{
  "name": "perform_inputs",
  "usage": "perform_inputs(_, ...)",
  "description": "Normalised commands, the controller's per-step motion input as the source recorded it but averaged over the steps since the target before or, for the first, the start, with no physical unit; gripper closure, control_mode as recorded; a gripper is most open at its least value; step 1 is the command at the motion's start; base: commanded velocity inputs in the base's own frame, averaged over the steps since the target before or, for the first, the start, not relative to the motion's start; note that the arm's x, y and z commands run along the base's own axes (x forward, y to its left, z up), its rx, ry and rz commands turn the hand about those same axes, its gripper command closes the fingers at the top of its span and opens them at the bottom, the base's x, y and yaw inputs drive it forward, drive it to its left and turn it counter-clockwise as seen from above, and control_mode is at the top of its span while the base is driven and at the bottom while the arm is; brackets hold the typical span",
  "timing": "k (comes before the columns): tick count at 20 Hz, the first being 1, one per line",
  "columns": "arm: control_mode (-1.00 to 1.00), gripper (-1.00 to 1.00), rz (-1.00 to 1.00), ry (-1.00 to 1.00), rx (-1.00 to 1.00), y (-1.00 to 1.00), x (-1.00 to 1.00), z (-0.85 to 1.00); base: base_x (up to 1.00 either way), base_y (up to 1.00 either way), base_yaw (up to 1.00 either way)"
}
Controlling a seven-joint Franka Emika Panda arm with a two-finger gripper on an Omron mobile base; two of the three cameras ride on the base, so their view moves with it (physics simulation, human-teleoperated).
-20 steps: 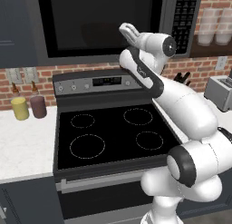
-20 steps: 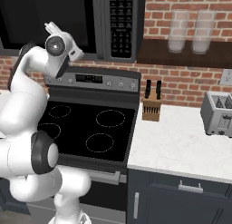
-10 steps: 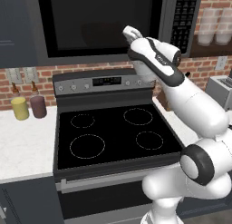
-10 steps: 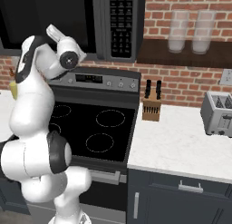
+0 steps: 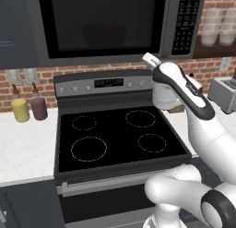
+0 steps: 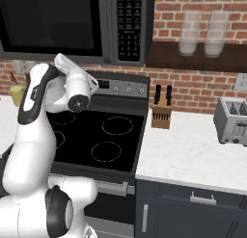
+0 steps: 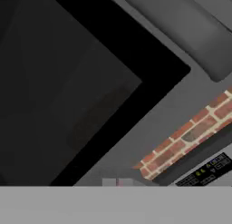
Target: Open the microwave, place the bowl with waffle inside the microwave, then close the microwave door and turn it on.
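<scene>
Since a second ago the arm has swung from beside the keypad (image 5: 185,20) down and slightly right, so its hand now sits low before the stove (image 5: 117,139), under the microwave (image 5: 115,26). That retreat is from the shut door, and whether the keypad has been pressed cannot be told. The microwave door (image 5: 99,21) is shut, and behind its glass the bowl (image 5: 103,35) shows dimly on the turntable, so the task looks close to done. Whether the oven runs cannot be told. The gripper itself is hidden behind the wrist; its jaws are closed, with nothing seen held. Writing on the keypad and the stove display (image 6: 129,89) is too small to read.
</scene>
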Motion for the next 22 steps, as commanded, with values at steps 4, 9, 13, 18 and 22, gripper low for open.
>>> perform_inputs(4,-1.00,1.00,-0.19,0.29,0.03,-0.81,-0.99,0.12,0.00,0.00,0.00)
perform_inputs(9,-1.00,1.00,-0.20,0.54,0.04,-0.96,-0.61,0.31,0.00,0.00,0.00)
perform_inputs(13,-1.00,1.00,-0.13,0.59,0.17,-1.00,-0.36,0.35,0.00,0.00,0.00)
perform_inputs(18,-1.00,1.00,0.02,0.48,0.30,-0.93,-0.45,0.57,0.00,0.00,0.00)
perform_inputs(22,-1.00,1.00,0.15,0.31,0.33,-0.77,-0.54,0.68,0.00,0.00,0.00)
